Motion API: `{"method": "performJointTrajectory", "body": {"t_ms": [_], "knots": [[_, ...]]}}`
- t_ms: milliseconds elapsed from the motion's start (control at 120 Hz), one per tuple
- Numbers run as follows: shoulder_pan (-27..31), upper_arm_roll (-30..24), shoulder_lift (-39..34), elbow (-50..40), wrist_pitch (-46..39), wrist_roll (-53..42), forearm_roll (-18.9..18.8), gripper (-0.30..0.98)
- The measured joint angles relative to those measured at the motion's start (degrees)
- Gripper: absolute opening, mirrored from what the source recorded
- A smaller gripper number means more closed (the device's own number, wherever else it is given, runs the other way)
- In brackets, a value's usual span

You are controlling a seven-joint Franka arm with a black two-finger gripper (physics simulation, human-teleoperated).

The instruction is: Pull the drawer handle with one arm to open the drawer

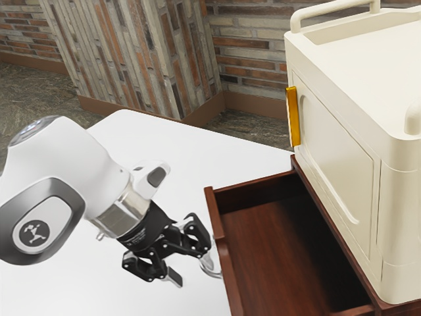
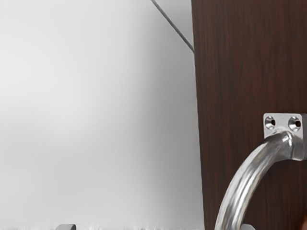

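At the exterior view's left, the white robot arm [image 1: 85, 164] comes in above the white table [image 1: 151, 135], and it reaches toward the exterior view's right. Behind it, on the far side, there is a dark stone-like floor [image 1: 29, 99] and a pillar [image 1: 131, 52] covered with narrow bricks, which are set upright. At the end of the arm, the black two-finger gripper [image 1: 195, 271] points obliquely down, and its two fingers stand well apart from each other. One finger is out over the table, at the exterior view's left of the other one; the other finger is close beside the curved silver handle [image 2: 245, 181], on the side of the drawer front. The handle is near the fingertips but it is not clamped between them; if this nearer finger touches it, I cannot tell. The handle is fixed with a small screwed plate [image 2: 282, 128] on the outer face of the reddish-brown drawer [image 1: 219, 227]. More to the exterior view's right, this drawer is open: it stands out from its dark wooden unit [image 1: 304, 176], and one sees its inside bottom. A wall [image 1: 253, 59] of flat bricks is at the far side. At the exterior view's right, above the wooden unit, there is a big cream case [image 1: 335, 171] with rounded rails on top and an upright golden-yellow strip [image 1: 294, 118] at its far corner.
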State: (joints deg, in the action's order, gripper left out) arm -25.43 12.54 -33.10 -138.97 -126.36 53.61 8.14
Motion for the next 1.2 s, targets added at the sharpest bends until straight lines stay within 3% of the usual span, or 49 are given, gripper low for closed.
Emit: {"method": "performJointTrajectory", "body": {"t_ms": [783,1200], "knots": [[-0.4,1.8,-3.1,-1.5,2.3,1.0,-1.8,0.4],[-2.6,4.9,-5.1,-1.9,1.7,1.1,-2.7,0.52]]}}
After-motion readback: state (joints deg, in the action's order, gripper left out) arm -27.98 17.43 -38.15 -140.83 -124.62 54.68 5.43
